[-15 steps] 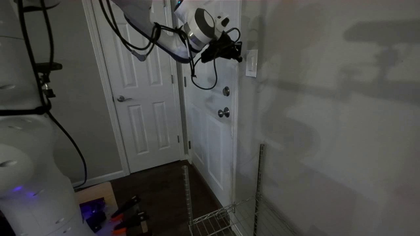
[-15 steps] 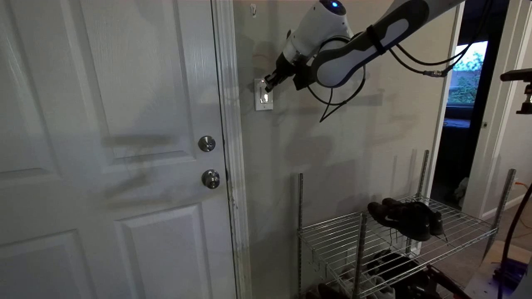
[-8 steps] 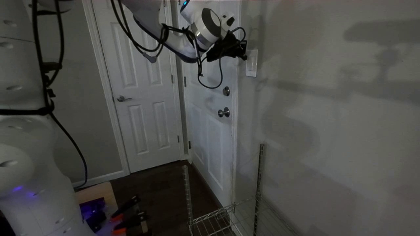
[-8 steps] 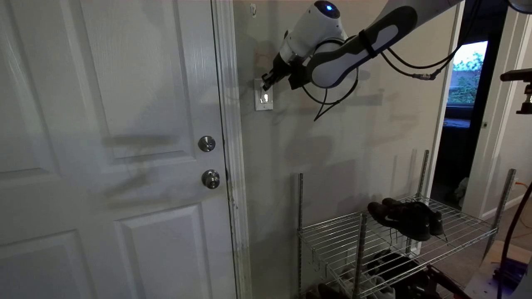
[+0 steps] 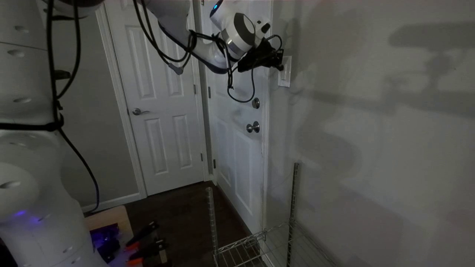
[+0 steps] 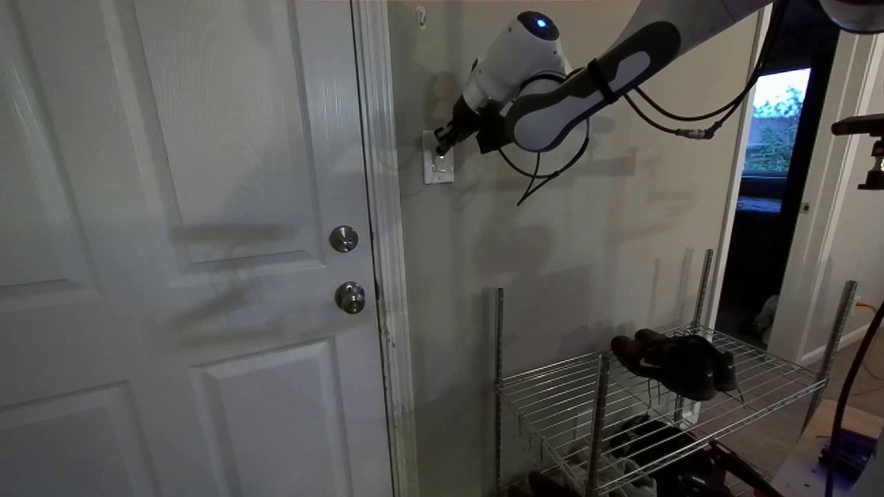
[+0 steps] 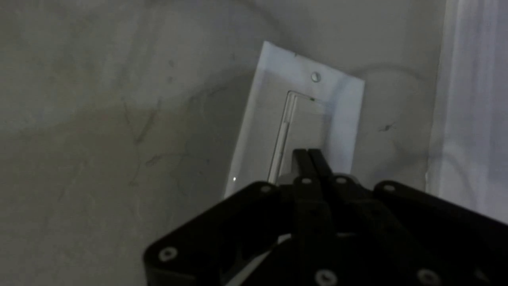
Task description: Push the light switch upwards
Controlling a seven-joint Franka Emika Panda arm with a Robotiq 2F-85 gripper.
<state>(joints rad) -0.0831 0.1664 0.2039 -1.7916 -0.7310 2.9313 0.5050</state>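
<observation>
The gripper (image 7: 308, 151) is drawn fully narrow, its two slim black fingers (image 7: 303, 165) lying side by side with their tips together. Directly in front of it is the light switch (image 7: 303, 115), a white plate on the pale wall (image 6: 469, 241); in the wrist view the plate looks tilted, its inner paddle (image 7: 310, 129) partly hidden behind the fingertips, and a small screw (image 7: 316, 76) shows beyond them. In an exterior view the plate stands upright and the tips lie over its upper part, with the lower part in sight just below them; whether they touch the paddle, I cannot tell. Near the gripper, to its left in an exterior view, runs a white door frame (image 6: 387, 207), and past it a white door (image 6: 242, 172) with a round metal deadbolt (image 6: 343, 239) and, under that, a doorknob (image 6: 350, 297), both lower than the gripper. A small pale hook (image 6: 420, 16) is on the wall above the gripper. Well below the gripper stands a wire rack (image 6: 599, 414) with dark shoes (image 6: 680, 366) on its upper shelf. The white arm (image 6: 521, 52) extends to the gripper from above, with black cables (image 5: 230, 76) hanging in a loop beside it.
</observation>
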